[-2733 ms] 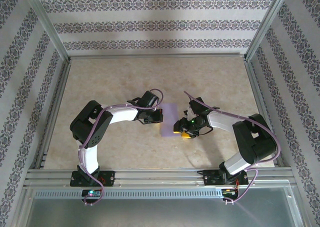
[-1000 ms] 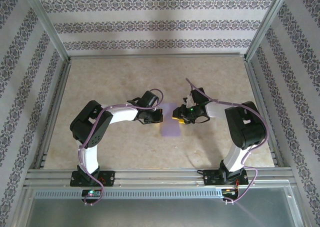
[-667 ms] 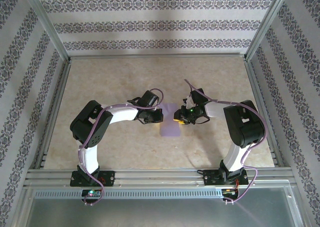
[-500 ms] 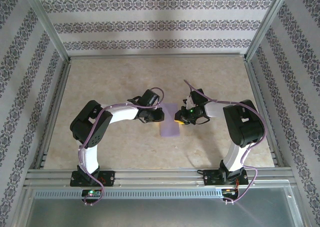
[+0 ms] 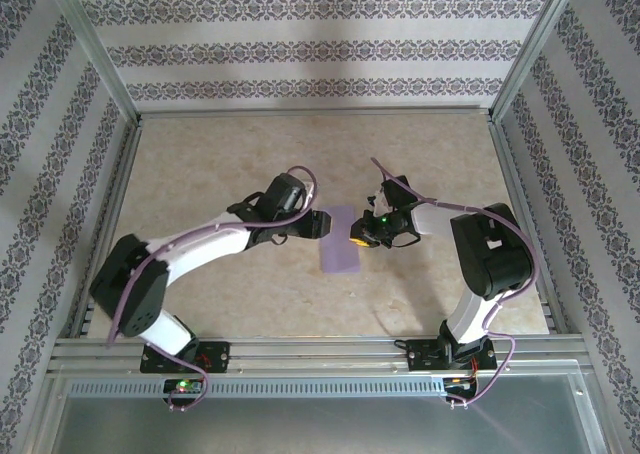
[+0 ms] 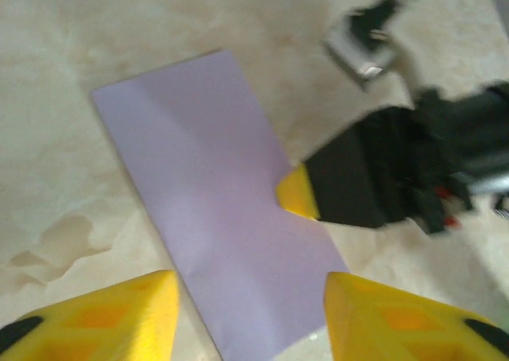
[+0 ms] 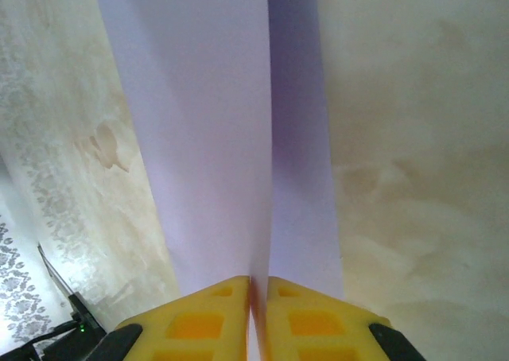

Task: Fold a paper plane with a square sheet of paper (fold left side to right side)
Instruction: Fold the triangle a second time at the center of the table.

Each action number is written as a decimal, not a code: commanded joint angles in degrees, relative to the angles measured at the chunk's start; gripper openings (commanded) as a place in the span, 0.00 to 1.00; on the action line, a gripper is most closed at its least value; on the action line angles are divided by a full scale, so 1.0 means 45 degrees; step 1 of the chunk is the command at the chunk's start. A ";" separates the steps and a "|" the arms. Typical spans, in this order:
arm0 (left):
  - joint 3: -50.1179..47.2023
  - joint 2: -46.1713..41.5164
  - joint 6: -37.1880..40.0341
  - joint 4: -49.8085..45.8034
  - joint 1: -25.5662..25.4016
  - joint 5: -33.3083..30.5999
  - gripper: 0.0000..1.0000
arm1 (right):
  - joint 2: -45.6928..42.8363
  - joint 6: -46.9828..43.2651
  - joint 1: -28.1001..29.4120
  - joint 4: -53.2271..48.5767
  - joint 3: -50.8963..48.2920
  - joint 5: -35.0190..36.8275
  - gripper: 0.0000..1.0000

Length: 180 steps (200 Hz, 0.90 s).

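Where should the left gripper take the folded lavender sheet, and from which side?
Probably its left long edge, coming in low from the left. The square sheet of paper lies flat as a narrow folded strip, the right gripper is shut on the opposite long edge, and the left gripper hangs open close by.

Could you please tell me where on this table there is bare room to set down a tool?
The far strip of table below the back wall is bare, and the near strip along the front rail. The middle is crowded: left gripper and right gripper meet at the lavender sheet.
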 commanded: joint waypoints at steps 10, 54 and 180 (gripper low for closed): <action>-0.0814 -0.0851 0.1805 -0.0265 -0.1636 -0.1736 0.59 | -0.0396 0.0698 -0.0125 -0.0780 0.0371 -0.0162 0.14; 0.0067 0.0188 0.2823 -0.0857 -0.4131 -0.4087 0.68 | -0.0812 0.0746 -0.0133 -0.1473 0.0655 -0.0036 0.13; 0.3470 0.4351 0.3426 -0.3409 -0.5423 -0.7185 0.74 | -0.1011 0.0843 -0.0054 -0.1653 0.0782 0.0072 0.11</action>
